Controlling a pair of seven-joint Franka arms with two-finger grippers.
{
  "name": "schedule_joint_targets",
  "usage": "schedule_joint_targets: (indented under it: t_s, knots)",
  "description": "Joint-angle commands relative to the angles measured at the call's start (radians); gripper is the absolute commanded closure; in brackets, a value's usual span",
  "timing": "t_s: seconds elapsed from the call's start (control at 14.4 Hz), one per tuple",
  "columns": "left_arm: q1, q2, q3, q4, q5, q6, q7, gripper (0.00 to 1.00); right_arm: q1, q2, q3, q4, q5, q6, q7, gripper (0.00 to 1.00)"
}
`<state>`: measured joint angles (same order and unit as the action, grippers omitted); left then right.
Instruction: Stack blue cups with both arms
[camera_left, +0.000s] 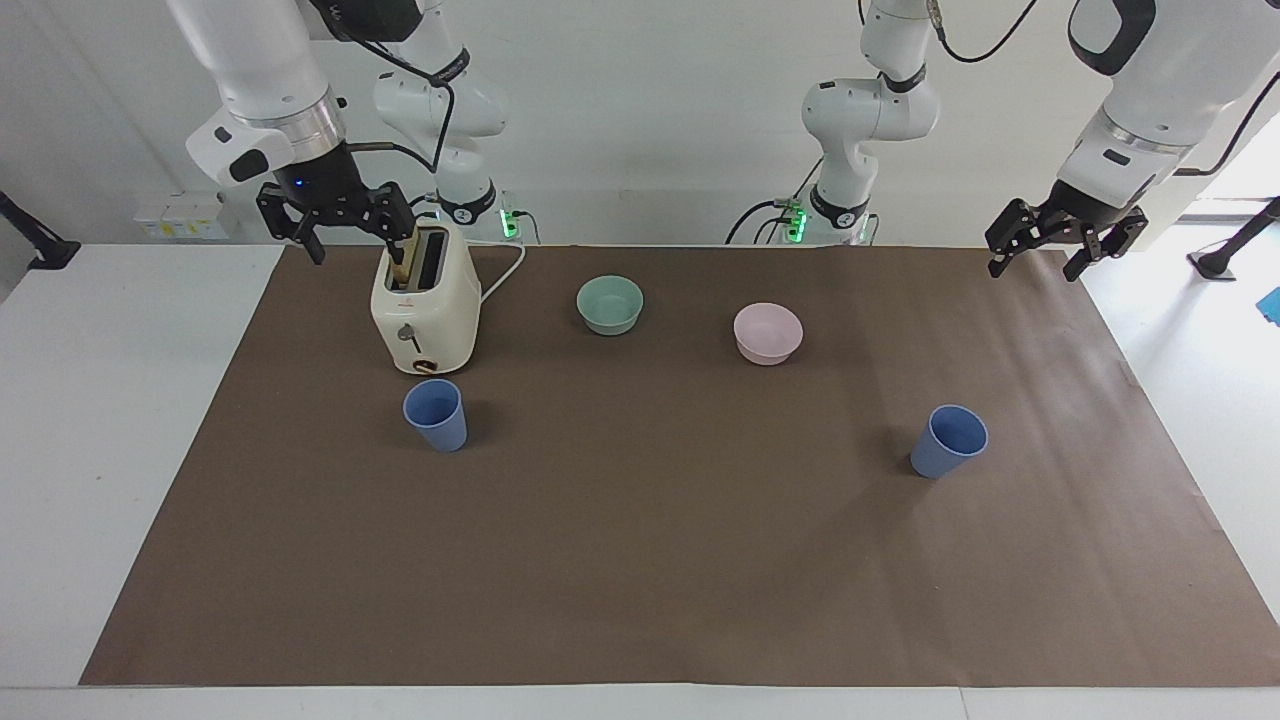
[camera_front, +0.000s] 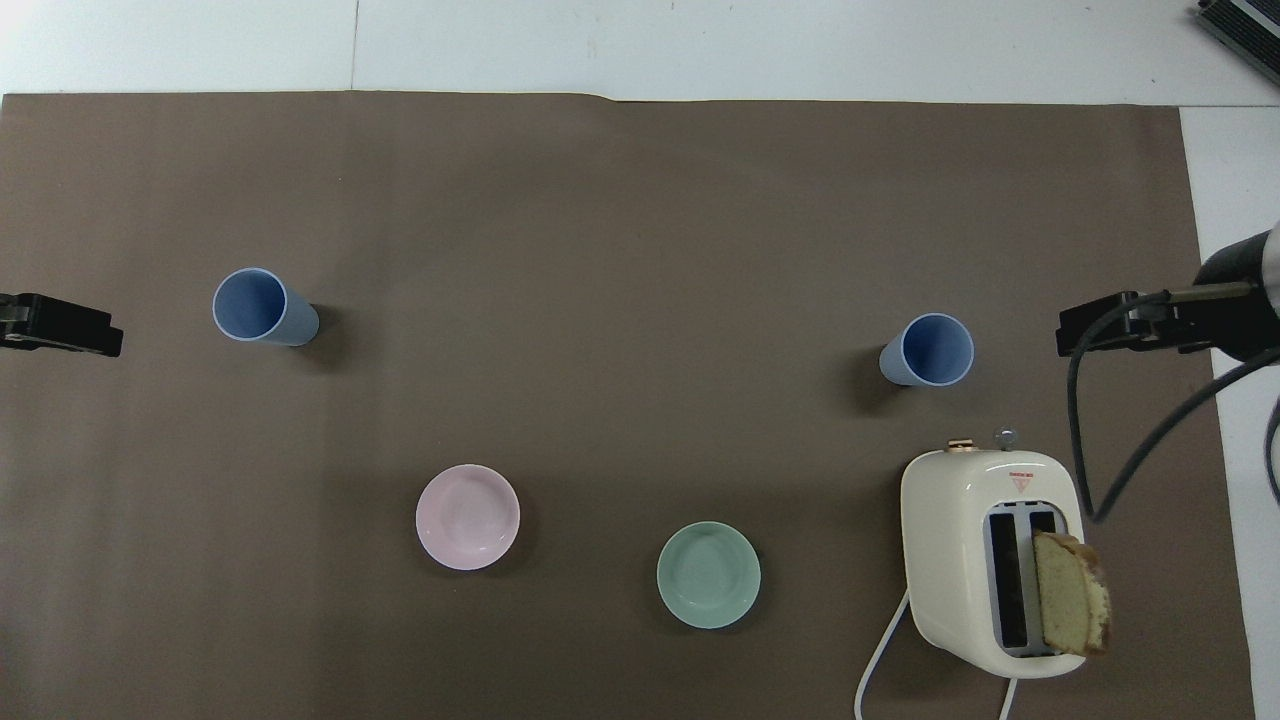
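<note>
1. Two blue cups were standing upright on the brown mat (camera_left: 640, 560), well apart and not stacked. One cup (camera_left: 436, 413) (camera_front: 928, 350) sat toward the right arm's end of the desk, just beside the toaster (camera_left: 424, 312) (camera_front: 990, 560) and a bit farther from the robots than it.
2. The other cup (camera_left: 948, 440) (camera_front: 262, 307) was toward the left arm's end, out on its own, with nothing touching it.
3. Right claw (camera_left: 336, 222) (camera_front: 1130, 325) hung in the air over the mat's edge next to the toaster, fingers spread apart, holding nothing.
4. Left claw (camera_left: 1064, 236) (camera_front: 60, 325) hung over the mat's corner at its own end, also spread apart and empty. In the overhead view only its tip poked in from the edge.
5. Between the cups but nearer to the robots: a teal bowl (camera_left: 610, 304) (camera_front: 708, 575) and a pink bowl (camera_left: 768, 333) (camera_front: 468, 517), side by side with a gap, teal one closer to the toaster.
6. The toaster was cream-coloured, with a slice of bread (camera_front: 1070, 607) sticking up out of one slot and a white cord (camera_front: 880, 660) trailing off toward the robots.
</note>
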<state>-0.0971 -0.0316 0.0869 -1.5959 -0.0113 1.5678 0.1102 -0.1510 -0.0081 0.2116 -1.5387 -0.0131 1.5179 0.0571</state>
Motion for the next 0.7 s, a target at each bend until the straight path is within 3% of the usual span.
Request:
schedule_joint_targets:
  t_s: [0.0,0.63]
  knots:
    - [0.004,-0.017,-0.001,-0.009,0.01,0.001,0.012,0.0,-0.012,-0.021,0.005,-0.024,0.015,0.013,-0.011,0.0]
    - [0.004,-0.019,-0.001,-0.022,0.008,0.024,0.011,0.0,-0.012,-0.021,0.005,-0.024,0.015,0.015,-0.01,0.0]
